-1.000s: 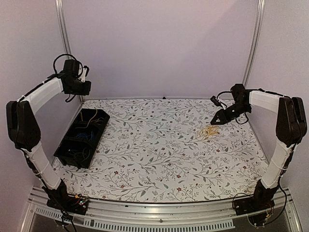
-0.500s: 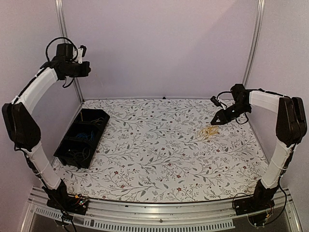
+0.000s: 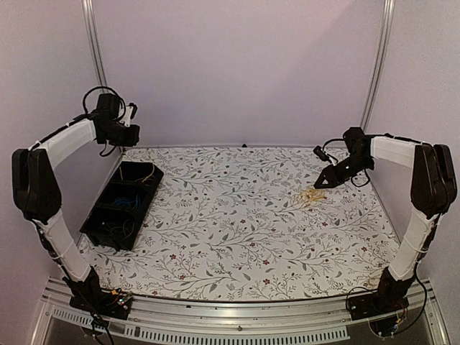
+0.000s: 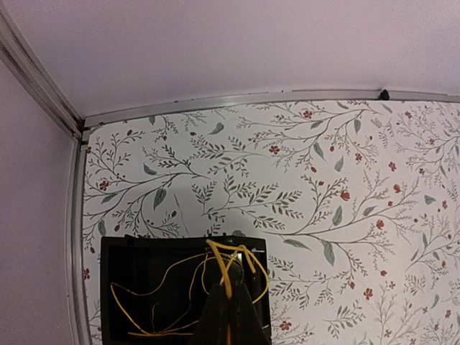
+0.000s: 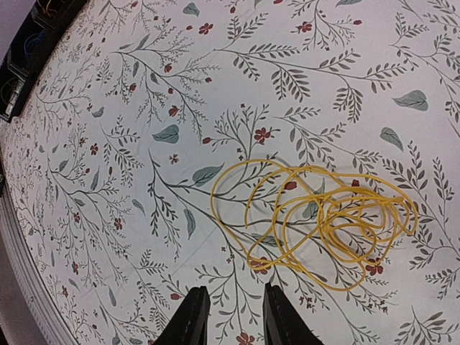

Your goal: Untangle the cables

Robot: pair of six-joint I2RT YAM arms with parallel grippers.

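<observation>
Left jaws: I see them pinched on a yellow cable (image 4: 225, 272) above the black bin (image 4: 122, 257)
Right jaws: spread, hovering above the yellow coil (image 5: 316, 223) on the bench (image 5: 108, 144)

No writing to read.
We can make out no lettering, label, brand, number or sign in any of the three views; the surface (image 3: 237, 215) bears only a printed pattern of grey-green leaves and small red flowers.
</observation>
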